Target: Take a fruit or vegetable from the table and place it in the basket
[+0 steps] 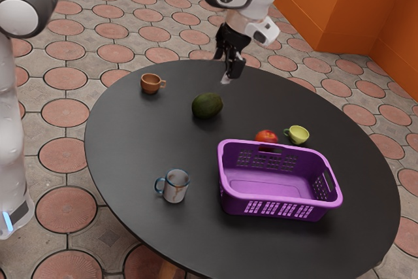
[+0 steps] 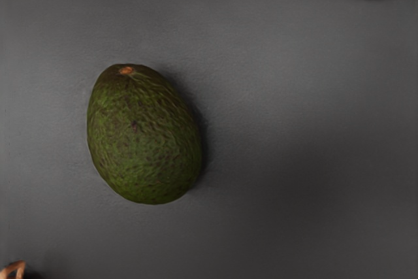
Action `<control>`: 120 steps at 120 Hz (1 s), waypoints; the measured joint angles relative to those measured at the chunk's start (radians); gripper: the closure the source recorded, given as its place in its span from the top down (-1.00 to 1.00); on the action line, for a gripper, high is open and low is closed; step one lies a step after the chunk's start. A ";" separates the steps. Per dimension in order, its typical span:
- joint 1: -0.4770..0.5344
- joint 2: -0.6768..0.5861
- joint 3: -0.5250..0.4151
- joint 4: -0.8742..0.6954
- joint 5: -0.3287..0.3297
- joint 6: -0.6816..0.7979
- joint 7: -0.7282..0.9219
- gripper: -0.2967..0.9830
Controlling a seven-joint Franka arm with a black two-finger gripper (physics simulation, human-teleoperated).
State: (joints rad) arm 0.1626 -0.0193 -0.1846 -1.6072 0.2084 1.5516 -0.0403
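Avocado on the tabletop, our gripper poised above the table

Here we are over the round black table (image 1: 144, 155), and our gripper (image 1: 228, 74) hangs in the air, pointing down, on the far side in the exterior view. How far open it is, we cannot tell from here, but we see nothing in its hold. And there's the avocado (image 1: 207, 106), lying on its side on the bare tabletop, well apart from the purple basket (image 1: 281, 202)! Our wrist view looks right down on it, bumpy green skin, small orange-brown stem scar (image 2: 126, 70) and all.

Over to the tomato (image 1: 266, 136), also on the table, outside the basket and just beyond its far long wall; whether the two touch, we can't say. Right beside it sits the yellow-green cup (image 1: 299, 134), upright, handle toward the tomato.

Out at the exterior view's left we have the brown cup (image 1: 151, 83), upright near the table's edge, its handle turned toward the avocado's side. Closer to the camera stands the pale mug (image 1: 176, 186), blue at rim and handle, brown marks down its side, apart from the basket. The basket itself stands upright, its open top facing up.
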 joint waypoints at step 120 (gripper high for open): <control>0.158 0.107 0.102 -0.091 -0.136 0.334 0.002 0.54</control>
State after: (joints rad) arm 0.3211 0.0873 -0.0827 -1.6986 0.0727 1.8858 -0.0380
